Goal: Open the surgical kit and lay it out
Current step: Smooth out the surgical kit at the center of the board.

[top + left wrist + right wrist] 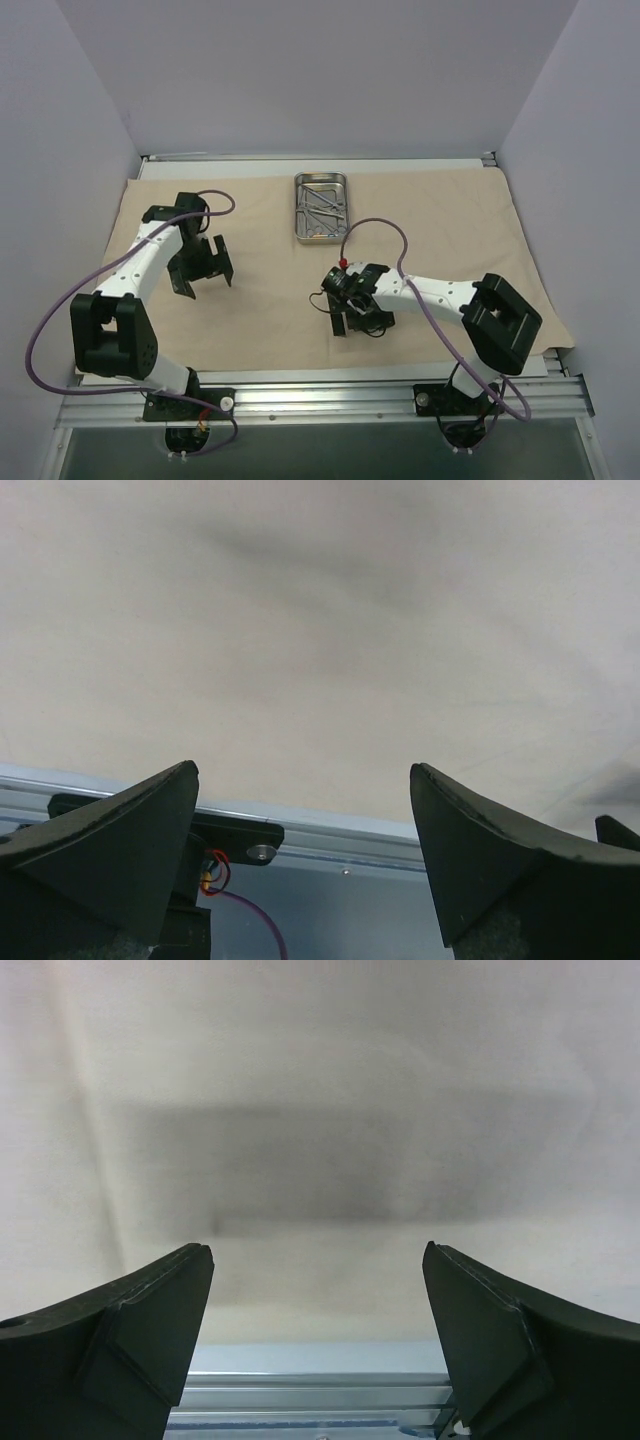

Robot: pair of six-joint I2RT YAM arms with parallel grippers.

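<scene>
One cloth (260, 300), one tray (297, 210), two claws (207, 283) (358, 326)

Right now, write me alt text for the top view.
A beige cloth lies spread flat across the table, with a steel tray holding instruments at its far middle. The left gripper and right gripper hang open over bare cloth, holding nothing.

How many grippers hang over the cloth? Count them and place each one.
2. The left gripper, open, is over the left of the beige cloth; the right gripper, open, over its middle, nearer than the steel tray.
</scene>
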